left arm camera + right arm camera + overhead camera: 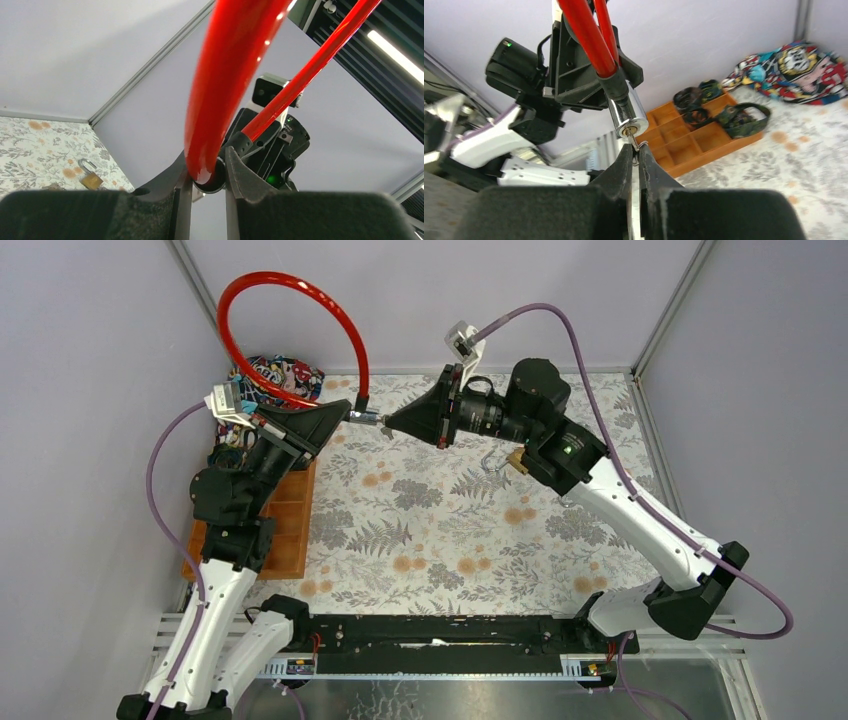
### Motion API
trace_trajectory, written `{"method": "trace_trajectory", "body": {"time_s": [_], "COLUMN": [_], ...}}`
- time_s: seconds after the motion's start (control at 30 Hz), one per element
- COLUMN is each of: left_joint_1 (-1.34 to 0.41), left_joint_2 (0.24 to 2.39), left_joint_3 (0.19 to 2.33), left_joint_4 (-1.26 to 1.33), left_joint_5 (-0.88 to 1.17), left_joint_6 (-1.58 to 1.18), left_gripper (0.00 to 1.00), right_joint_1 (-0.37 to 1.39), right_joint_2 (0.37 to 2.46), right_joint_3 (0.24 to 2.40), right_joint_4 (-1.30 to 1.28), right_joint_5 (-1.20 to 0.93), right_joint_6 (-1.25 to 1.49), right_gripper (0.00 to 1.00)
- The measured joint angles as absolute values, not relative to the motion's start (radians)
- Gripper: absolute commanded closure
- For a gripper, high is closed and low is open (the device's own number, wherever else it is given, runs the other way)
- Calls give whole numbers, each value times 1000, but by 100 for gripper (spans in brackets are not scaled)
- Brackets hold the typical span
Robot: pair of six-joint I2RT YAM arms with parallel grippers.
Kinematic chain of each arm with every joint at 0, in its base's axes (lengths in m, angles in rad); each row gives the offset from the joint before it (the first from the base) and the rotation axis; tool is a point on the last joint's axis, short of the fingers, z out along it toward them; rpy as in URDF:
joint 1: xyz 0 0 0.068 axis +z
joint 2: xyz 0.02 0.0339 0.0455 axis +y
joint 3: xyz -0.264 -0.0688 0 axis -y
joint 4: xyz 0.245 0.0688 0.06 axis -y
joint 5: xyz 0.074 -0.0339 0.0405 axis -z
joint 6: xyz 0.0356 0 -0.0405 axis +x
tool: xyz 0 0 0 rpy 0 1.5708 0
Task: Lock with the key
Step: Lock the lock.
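Right gripper (635, 152) pinching key (637, 145), left gripper (206, 167) clamping red cable lock (225, 75), chrome cylinder (626, 112)

- Robot arms: two, the left arm (225, 580) and the right arm (640, 520).
- Grippers: two, the left gripper (345, 417) and the right gripper (392, 423).
- Red cable lock (222, 75): one, with one chrome lock cylinder (626, 112).
- Key (637, 146): one.
- Brass padlock (503, 462): one.
- Wooden tray (290, 530): one.
- Camouflage bands (744, 120) at the tray: at least three; the exact count is unclear.
- Patterned cloth bundle (285, 375): one.
- Floral table cover (450, 530): one.
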State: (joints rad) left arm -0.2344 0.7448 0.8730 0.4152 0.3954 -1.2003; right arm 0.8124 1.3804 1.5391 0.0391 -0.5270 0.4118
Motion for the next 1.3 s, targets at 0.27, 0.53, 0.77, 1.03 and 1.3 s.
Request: {"method": "trace_trajectory", "body": {"time_s": [0.27,0.53,0.77,1.03,1.3], "left_joint_1": [-235,-235,-235,-235,-233], "left_joint_2": [750,754,756,755,752], "left_joint_3": [875,875,875,875,875], "left_joint_4": [389,351,339,338,346], "left_joint_5": [392,393,402,402,399], "left_joint_6": [-1217,-1220,-1223,-1221,-1221], "left_gripper": [100,100,100,100,100], "right_joint_1": [833,849,860,864,856], "right_joint_2": [1397,1377,1351,1353,1323], "right_joint_3": [1625,1575,1526,1560,1582], "right_joint_4": [-88,-68,-46,-118,-266], "right_joint_5": [-496,-492,-514,-516,-517], "right_joint_6": [54,-249,-474,-546,-496], "right_gripper": [100,100,100,56,0]}}
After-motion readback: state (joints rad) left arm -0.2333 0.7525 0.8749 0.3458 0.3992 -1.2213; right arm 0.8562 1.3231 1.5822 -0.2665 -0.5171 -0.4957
